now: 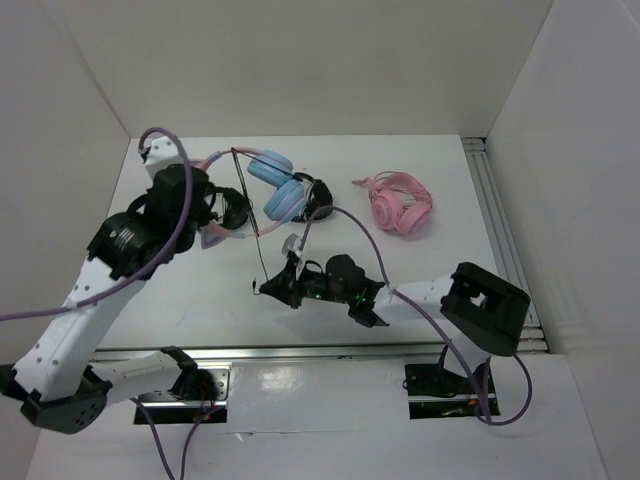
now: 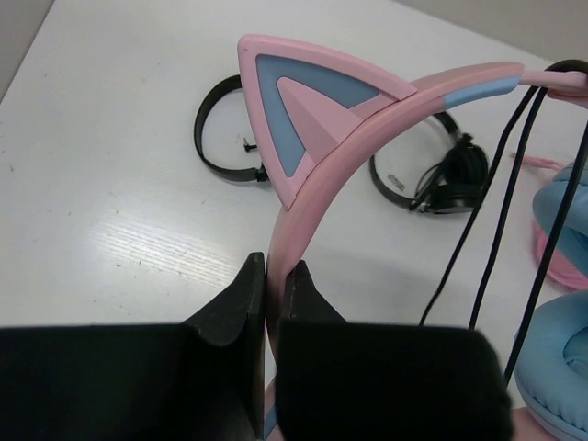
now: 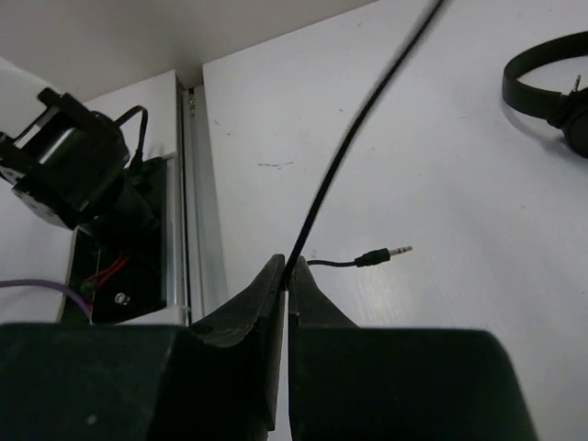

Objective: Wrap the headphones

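Looking down from above: over-ear headphones [image 1: 280,185] with light-blue round cups, just left of centre over the white counter [image 1: 430,270]. Thin black cable [image 1: 262,235] drawn in a line toward the near edge, ending at the right pincer [image 1: 272,288]. Just left of the cups, the left pincer [image 1: 215,222], nearer arm to the headset. Off to the right and well apart, an all-pink headset [image 1: 400,205].

From the left wrist: jaws clamped on the thin pink headband [image 2: 317,184] just below a cat ear, three cable strands hanging beside, two black headphones [image 2: 230,138] behind.

From the right wrist: jaws pinched together on the cable near its metal jack plug [image 3: 386,254], a detail too small overhead. Likely next: carrying cable up and left toward the cups.
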{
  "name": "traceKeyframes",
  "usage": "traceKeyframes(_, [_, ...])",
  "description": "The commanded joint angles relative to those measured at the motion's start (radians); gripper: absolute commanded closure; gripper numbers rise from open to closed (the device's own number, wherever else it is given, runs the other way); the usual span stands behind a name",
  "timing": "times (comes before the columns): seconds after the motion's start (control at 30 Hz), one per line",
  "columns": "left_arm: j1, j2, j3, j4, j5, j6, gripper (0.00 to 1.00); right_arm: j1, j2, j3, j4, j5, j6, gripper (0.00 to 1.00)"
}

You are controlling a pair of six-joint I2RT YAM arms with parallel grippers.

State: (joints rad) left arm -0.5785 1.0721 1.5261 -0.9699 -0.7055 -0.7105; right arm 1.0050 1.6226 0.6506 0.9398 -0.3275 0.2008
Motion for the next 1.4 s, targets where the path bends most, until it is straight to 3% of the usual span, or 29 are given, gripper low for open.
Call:
traceKeyframes(0.0, [0.041,0.099,0.043,0.149,-0.107,-0.093,1.00,0.090,-0.101,-0.026,-0.199,0.197,-0.145,1.00])
traceKeyframes(0.1, [0.078,0.144,0.034,0.171,-0.143,-0.084,1.00,0.185,-0.188,-0.016,-0.349,0.286,-0.205,1.00])
traceKeyframes(0.37, [0.100,0.239,-0.092,0.206,-0.158,0.136,1.00,0.432,-0.300,0.200,-0.772,0.867,-0.345,1.00])
traceKeyframes(0.43, [0.100,0.239,-0.159,0.249,-0.056,0.228,1.00,0.457,-0.288,0.286,-0.891,0.973,-0.388,1.00])
traceKeyframes(0.47, [0.100,0.223,-0.190,0.279,0.007,0.353,1.00,0.468,-0.288,0.311,-0.921,1.070,-0.405,1.00])
traceKeyframes(0.63, [0.100,0.174,-0.308,0.319,0.263,0.515,1.00,0.521,-0.300,0.409,-1.032,1.300,-0.526,1.00])
traceKeyframes(0.8, [0.078,0.085,-0.394,0.319,0.398,0.589,1.00,0.532,-0.355,0.420,-0.931,1.449,-0.745,1.00])
traceKeyframes(0.93, [0.020,0.074,-0.438,0.309,0.459,0.614,1.00,0.532,-0.365,0.368,-0.767,1.472,-0.920,1.00])
traceKeyframes(1.13, [-0.055,0.172,-0.460,0.280,0.391,0.605,1.00,0.532,-0.375,0.340,-0.577,1.433,-1.026,1.00])
traceKeyframes(1.23, [-0.055,0.183,-0.460,0.280,0.449,0.614,1.00,0.514,-0.375,0.293,-0.367,1.455,-1.147,1.00])
traceKeyframes(1.37, [-0.055,0.172,-0.469,0.289,0.475,0.614,1.00,0.449,-0.398,0.293,-0.392,1.420,-1.098,1.00])
